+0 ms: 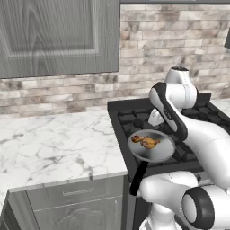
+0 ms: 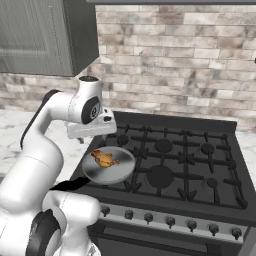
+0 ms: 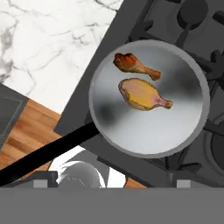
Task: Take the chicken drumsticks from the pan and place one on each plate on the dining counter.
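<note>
Nearest, low in the hand view: tool [image 3: 112, 183] with its two dark tips spread far apart at the bottom edge, pinching nothing, hanging above the pan.

Just beyond the tips, centre of the hand view: round grey pan [image 3: 144, 135], sitting on the front left corner of the black stove [image 2: 175, 165]. Long black handle [image 3: 43, 159] running from the pan toward the lower left of the frame, out past the stove's front edge and over a strip of wooden floor [image 3: 30, 131].

Inside the pan, toward its upper half: paler golden drumstick [image 3: 142, 94] near the middle, and just above it a darker brown drumstick [image 3: 133, 64] close to the rim. Side by side, slightly apart, both thin bone ends pointing right.

Left of the stove in the left base view: white marble countertop [image 1: 54, 143] with grey veins.

Farther back: brick wall [image 2: 175, 60] behind the stove, and a grey wood-grain cabinet [image 1: 54, 36] in the upper left.
</note>
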